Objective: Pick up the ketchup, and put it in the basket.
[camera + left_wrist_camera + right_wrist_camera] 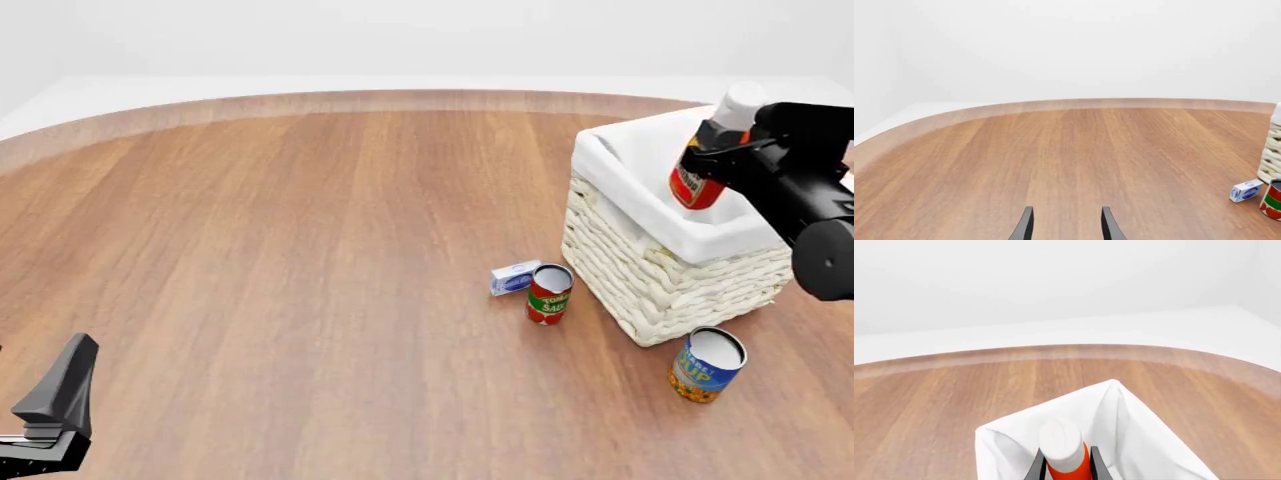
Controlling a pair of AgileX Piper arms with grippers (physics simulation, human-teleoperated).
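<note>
The ketchup [694, 180], a red bottle with a white cap, is held tilted over the open top of the cream woven basket [654, 280] at the right of the table. My right gripper [721, 150] is shut on the bottle's upper body. In the right wrist view the white cap [1061, 440] sits between the fingers [1096, 462], above the basket's white liner [1127, 430]. My left gripper [60, 395] is low at the near left, far from both. In the left wrist view it [1066, 227] is open and empty over bare wood.
A red-and-green tomato sauce can [549, 293] and a small blue-and-white box [514, 277] stand just left of the basket. A blue-and-yellow can [705, 365] stands in front of it. The left wrist view shows the box [1245, 190] and the can [1273, 200].
</note>
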